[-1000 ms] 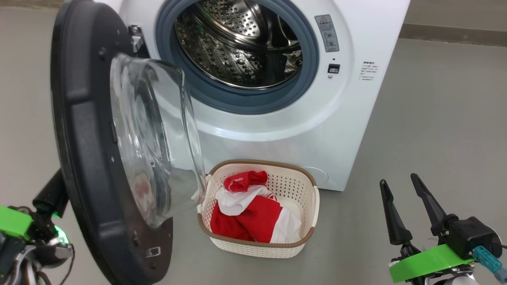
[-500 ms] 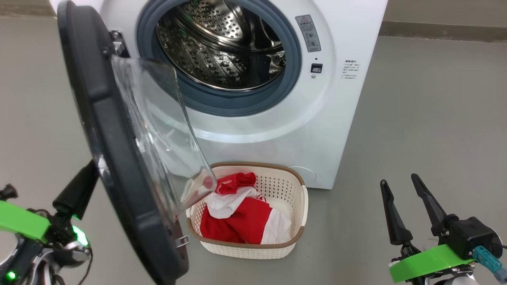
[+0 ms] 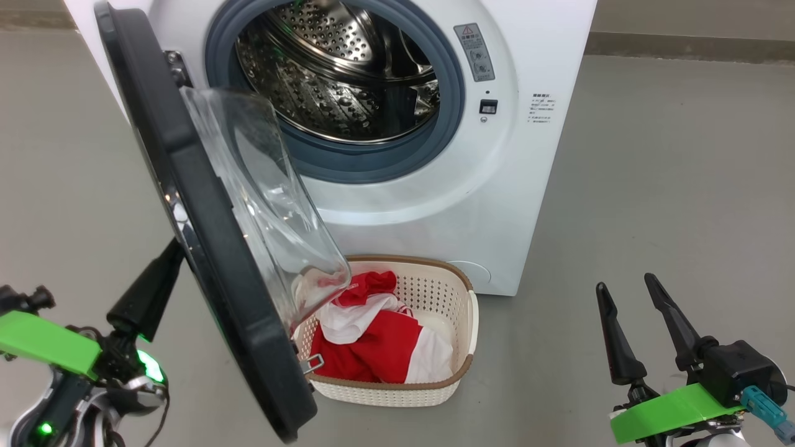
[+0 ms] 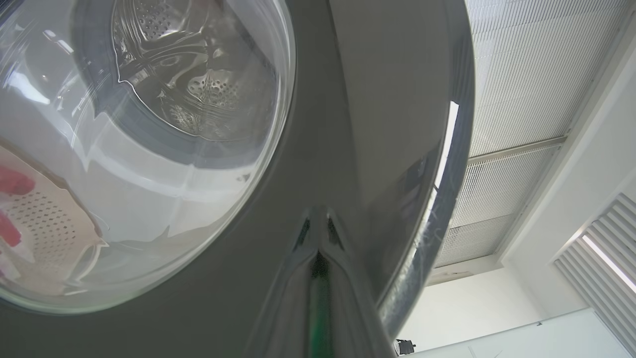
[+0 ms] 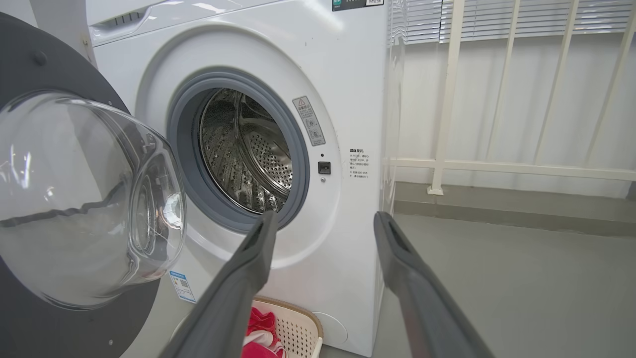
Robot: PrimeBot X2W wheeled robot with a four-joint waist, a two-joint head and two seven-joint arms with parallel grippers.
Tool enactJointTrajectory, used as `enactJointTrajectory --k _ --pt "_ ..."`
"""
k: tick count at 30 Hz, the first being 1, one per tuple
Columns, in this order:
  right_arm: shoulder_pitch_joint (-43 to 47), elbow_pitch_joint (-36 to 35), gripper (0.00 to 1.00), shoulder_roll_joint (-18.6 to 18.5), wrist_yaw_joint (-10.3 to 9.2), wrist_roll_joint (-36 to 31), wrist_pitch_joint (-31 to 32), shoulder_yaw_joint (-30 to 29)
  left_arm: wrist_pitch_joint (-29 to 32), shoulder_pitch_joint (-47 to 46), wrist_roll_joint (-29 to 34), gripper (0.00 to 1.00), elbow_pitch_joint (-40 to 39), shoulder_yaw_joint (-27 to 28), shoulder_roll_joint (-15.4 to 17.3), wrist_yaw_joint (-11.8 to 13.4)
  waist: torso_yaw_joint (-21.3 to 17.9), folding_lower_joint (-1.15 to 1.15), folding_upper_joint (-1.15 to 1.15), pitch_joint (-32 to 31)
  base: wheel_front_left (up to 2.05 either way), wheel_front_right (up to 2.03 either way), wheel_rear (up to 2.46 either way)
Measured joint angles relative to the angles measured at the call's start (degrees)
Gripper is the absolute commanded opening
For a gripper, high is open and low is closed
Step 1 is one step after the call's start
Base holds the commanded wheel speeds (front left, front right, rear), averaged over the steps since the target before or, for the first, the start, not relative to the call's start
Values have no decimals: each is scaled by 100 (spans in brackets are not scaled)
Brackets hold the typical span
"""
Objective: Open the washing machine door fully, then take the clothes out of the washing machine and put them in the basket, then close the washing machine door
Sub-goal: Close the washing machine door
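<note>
The washing machine [image 3: 484,186], no garments seen in its drum. The washing machine door [image 3: 211,248] stands partly open, its lower edge over the basket [image 3: 385,392] that holds the clothes [image 3: 385,347]. The left fingers [image 3: 146,295], pressed together and empty, rest against the door's outer face; the opening lies beyond, to their right. The right fingers [image 3: 613,335] spread wide, well apart from it.
</note>
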Motion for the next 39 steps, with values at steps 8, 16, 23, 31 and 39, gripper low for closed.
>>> enactJointTrajectory --k 8,16,23,31,39 --pt "1 13 100 0 0 2 -1 4 -545 217 615 100 -175 -246 112 -382 22 0 0 -59 0 0 0" --pt "2 16 100 0 0 20 -1 20 -2128 667 2956 100 -227 -526 612 -1043 38 0 0 -118 0 0 0" --pt "5 20 100 0 0 49 -1 47 -3308 984 3894 100 -332 -1029 783 -1249 76 0 0 -187 0 0 0" --pt "7 20 100 0 0 70 -1 89 -4624 1356 4905 100 -111 -1486 1202 -1261 53 0 0 -213 0 0 0" --pt "8 20 100 0 0 73 -1 89 -4968 1437 5728 100 310 -1506 1221 -1267 40 0 0 -210 0 0 0"
